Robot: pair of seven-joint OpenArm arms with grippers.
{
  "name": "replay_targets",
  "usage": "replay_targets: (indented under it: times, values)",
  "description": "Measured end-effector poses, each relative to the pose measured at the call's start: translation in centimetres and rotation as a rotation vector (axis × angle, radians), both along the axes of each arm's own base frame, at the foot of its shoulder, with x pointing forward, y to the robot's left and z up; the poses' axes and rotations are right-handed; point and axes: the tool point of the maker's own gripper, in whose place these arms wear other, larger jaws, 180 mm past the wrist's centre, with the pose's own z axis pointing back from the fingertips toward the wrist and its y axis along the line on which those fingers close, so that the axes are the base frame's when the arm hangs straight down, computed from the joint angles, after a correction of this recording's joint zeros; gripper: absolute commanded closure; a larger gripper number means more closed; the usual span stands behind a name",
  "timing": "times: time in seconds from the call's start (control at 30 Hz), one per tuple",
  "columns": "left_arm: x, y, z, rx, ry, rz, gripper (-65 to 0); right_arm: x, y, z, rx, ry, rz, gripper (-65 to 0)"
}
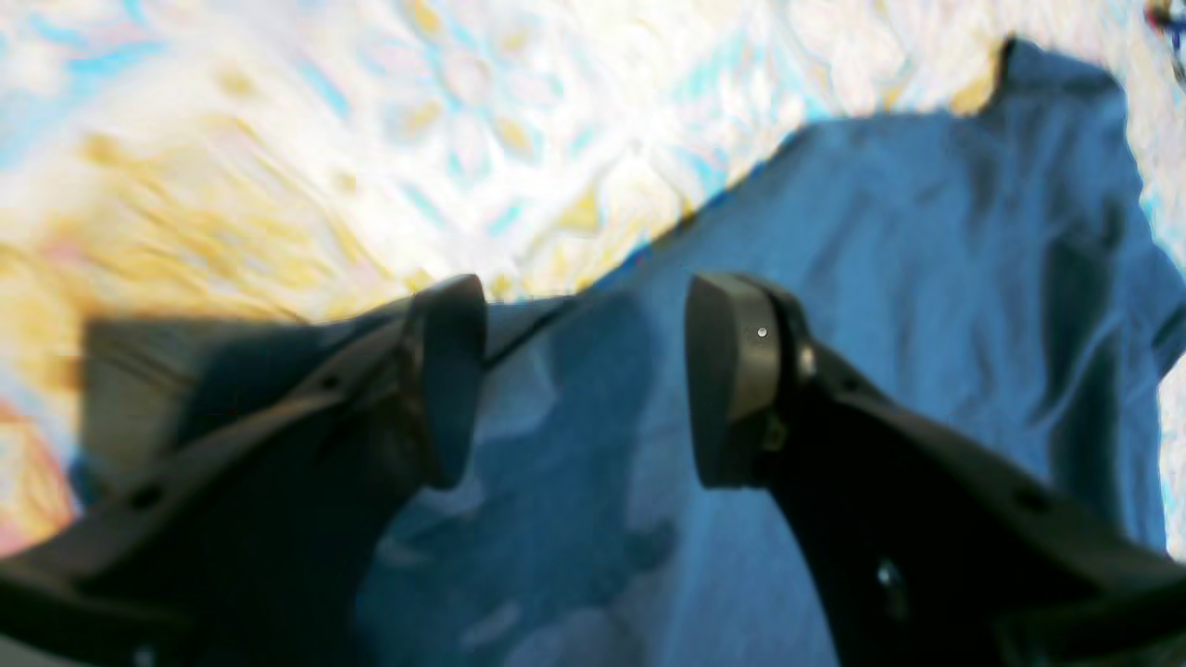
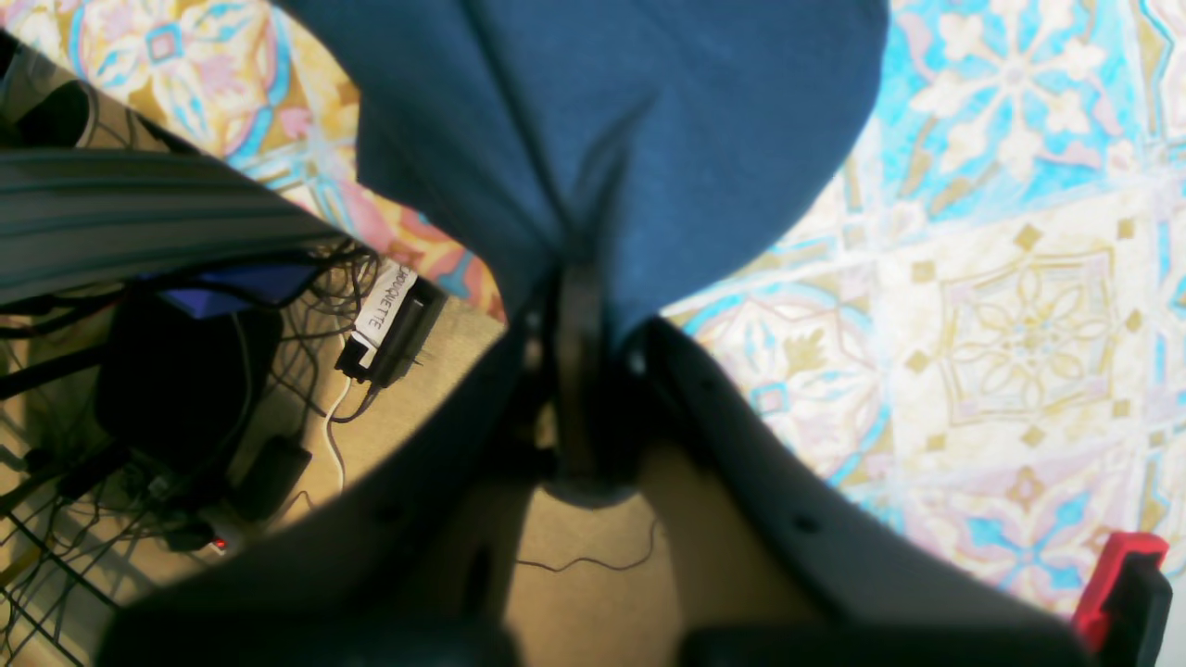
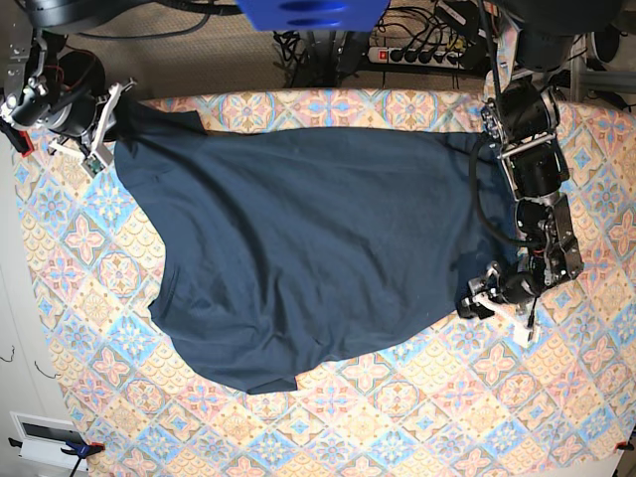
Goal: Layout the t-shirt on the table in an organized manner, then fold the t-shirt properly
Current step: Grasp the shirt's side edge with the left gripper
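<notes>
A: While the t-shirt (image 3: 298, 238) is lying spread across the middle of the tabletop (image 3: 417, 417), both arms are sitting at its opposite edges. Are you logging the same?

B: Yes. Taking the t-shirt as reference: the left gripper (image 3: 475, 306) is sitting at the edge toward the base view's right, low over the cloth. In the left wrist view its jaws are standing well apart, with nothing between them; the left gripper (image 1: 586, 371) is hovering over blue fabric just beside the garment's border.

A: And the other side?

B: The right gripper (image 3: 111, 111) is at the t-shirt's far corner, toward the base view's upper left. In the right wrist view the right gripper (image 2: 579, 278) is clamped tight on a pinch of the t-shirt (image 2: 593, 120); the cloth is fanning out from the jaws in a gathered crease.

A: Condition of the garment?

B: Mostly flattened, dark navy, no print. The edge nearest the base camera is running in a curve with a small notch-like fold. Some wrinkles are showing in the left wrist view; that view is blurred, so finer detail is not readable.

A: Anything around the t-shirt?

B: A power strip (image 3: 422, 50) with cables is lying on the floor beyond its far edge. A red clamp (image 2: 1116, 574) is gripping the tabletop edge, well apart from the cloth, in the right wrist view.
</notes>
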Motion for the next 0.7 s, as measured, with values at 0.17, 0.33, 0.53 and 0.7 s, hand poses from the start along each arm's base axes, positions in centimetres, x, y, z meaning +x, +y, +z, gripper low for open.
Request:
replay_targets:
  times: [0.17,0.33,0.53,0.7]
  values:
    - [0.0,2.3,0.4,0.024,-0.020,0.049,-33.7,0.3,0.0,0.1,-0.003,-0.006,0.000,-1.1]
    - [0.0,6.0,1.9,-0.002,-0.066,0.159,-33.9,2.1,0.0,0.9,0.002,-0.057,-0.002,-1.1]
    - [-0.5,6.7,1.2,0.028,-0.020,0.186,-33.9,2.0,0.2,0.8,0.003,-0.054,0.000,-1.1]
    - [-1.2,3.5,-1.9,0.025,0.080,0.115,-33.6,2.0,0.2,0.8,0.002,-0.053,0.000,-1.1]
